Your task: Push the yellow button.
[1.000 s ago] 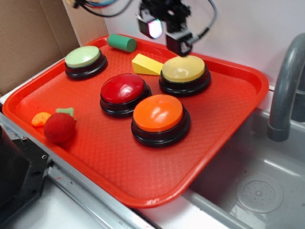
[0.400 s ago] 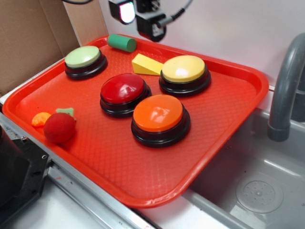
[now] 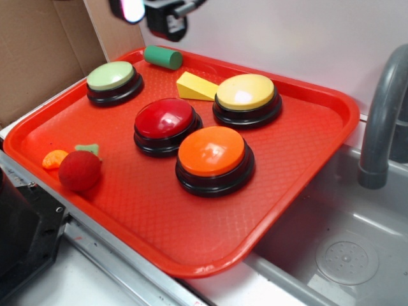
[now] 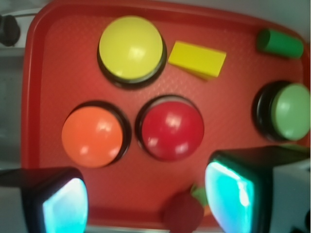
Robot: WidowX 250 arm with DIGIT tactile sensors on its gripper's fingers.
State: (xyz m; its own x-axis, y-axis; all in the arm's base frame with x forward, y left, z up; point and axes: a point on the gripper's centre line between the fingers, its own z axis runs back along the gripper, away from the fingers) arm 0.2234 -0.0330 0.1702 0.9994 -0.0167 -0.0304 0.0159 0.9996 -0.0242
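The tool [image 4: 146, 194] is up in the air over the tray [image 3: 299, 159], fingers [image 4: 233, 194] spread wide apart with nothing between them and touching nothing. In the exterior view you only catch it at the top of the picture, above the tray's far-left corner.

Count on the tray: four big push buttons, all on black bases. The yellow button [image 3: 246, 92] sits toward the far edge, with the yellow wedge block [image 3: 194, 87] just beside it on the left. The red button [image 3: 164, 119] is about mid-tray, the orange button [image 3: 211, 152] right next to it toward the near edge, and the pale green button [image 3: 111, 76] off by the left edge. Plus one green cylinder [image 3: 162, 57] at the far-left corner and one red ball [image 3: 80, 170] near the near-left corner, with a small orange piece [image 3: 54, 159] beside it. A grey faucet [image 3: 379, 121] stands right of the tray.
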